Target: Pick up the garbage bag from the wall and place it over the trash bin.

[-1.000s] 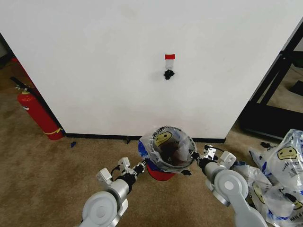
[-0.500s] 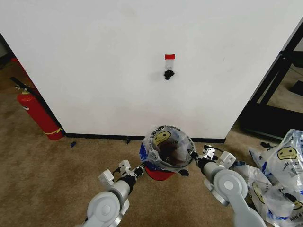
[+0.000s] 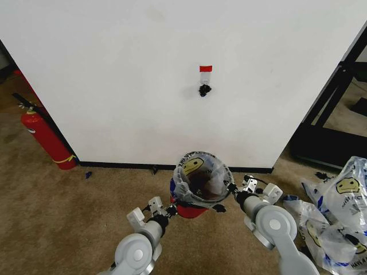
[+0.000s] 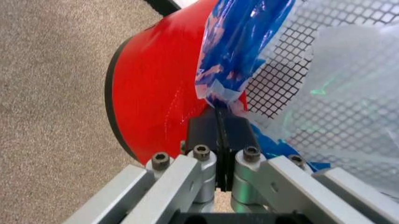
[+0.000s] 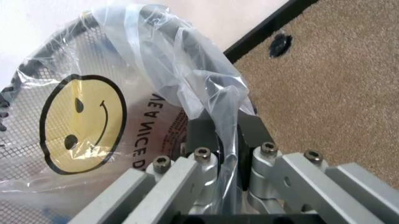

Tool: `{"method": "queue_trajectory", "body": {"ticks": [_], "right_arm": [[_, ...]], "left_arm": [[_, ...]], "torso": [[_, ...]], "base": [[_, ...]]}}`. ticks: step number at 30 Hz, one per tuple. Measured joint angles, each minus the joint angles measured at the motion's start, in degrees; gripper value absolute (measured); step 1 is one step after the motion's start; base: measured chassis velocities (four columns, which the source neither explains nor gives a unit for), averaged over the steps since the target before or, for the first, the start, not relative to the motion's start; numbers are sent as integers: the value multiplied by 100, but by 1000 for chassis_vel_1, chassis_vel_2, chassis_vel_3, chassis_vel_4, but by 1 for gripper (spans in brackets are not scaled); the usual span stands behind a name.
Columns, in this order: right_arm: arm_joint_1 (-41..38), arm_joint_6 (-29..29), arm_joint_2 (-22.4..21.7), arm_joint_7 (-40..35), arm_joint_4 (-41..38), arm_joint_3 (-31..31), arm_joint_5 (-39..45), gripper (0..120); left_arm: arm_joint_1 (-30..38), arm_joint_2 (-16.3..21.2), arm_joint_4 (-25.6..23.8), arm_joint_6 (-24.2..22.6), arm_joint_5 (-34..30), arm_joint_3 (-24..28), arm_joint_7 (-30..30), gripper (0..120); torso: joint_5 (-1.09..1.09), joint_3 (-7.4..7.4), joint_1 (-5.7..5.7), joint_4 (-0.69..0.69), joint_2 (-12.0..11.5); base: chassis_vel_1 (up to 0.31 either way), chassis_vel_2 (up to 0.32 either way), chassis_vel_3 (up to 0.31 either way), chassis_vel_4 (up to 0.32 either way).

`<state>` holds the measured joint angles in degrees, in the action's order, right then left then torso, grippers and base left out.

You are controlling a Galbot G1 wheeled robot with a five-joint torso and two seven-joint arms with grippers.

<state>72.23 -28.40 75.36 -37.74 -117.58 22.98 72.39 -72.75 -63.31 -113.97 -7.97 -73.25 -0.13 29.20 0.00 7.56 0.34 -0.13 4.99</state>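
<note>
Red fire extinguisher (image 3: 47, 139), heaped bags (image 3: 338, 212) flanking bin (image 3: 195, 207)

Garbage bag (image 5: 93, 126): partial dark lettering "VE A NICE D" beside smiley face, adjacent to right gripper (image 5: 224, 135).

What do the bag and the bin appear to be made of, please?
The bag looks like thin clear plastic film: it is glossy and crinkled, and the mesh shows through it behind the printed smiley. The bin seems to be black wire mesh, probably metal, judging by its open square grid, on a smooth red base that could be plastic or painted metal.
</note>
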Motion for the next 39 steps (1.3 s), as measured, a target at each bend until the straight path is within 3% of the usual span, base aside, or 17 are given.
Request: {"method": "queue_trajectory", "body": {"ticks": [10, 20, 23, 26, 28, 29, 33, 39], "right_arm": [[11, -3, 17, -23, -3, 6, -42, 1], [4, 61, 97, -93, 52, 33, -130, 1], [-6, 70, 111, -95, 69, 35, -143, 1], [-31, 112, 155, -100, 123, 36, -172, 1], [-33, 114, 159, -100, 127, 36, -175, 1], [-52, 130, 185, -100, 165, 36, -191, 1], [-110, 179, 291, -90, 320, 16, -304, 1], [-195, 224, 481, -56, 579, -162, -540, 1]], "left_arm": [[-126, 164, -266, -174, 13, -54, -22, 0], [-282, 369, -484, -575, 321, -203, -17, 41], [-303, 388, -506, -586, 371, -228, -19, 45], [-363, 415, -601, -590, 470, -317, -23, 59], [-369, 415, -613, -589, 477, -328, -24, 61], [-389, 411, -660, -576, 501, -377, -24, 71], [-478, 350, -783, -425, 617, -593, 65, 88], [-634, 433, -813, -69, 641, -1263, 123, 100]], "torso": [[0, 0, 0, 0, 0], [0, 0, 0, 0, 0], [0, 0, 0, 0, 0], [-1, 0, 0, 0, 0], [0, 0, 0, 0, 0], [0, 0, 0, 0, 0], [-1, 0, 0, 0, 0], [-2, 0, 0, 0, 0]], "base": [[0, 0, 0, 0], [0, 0, 0, 0], [0, 0, 0, 0], [0, 0, 0, 0], [0, 0, 0, 0], [0, 0, 0, 0], [0, 0, 0, 0], [0, 0, 0, 0]]}}
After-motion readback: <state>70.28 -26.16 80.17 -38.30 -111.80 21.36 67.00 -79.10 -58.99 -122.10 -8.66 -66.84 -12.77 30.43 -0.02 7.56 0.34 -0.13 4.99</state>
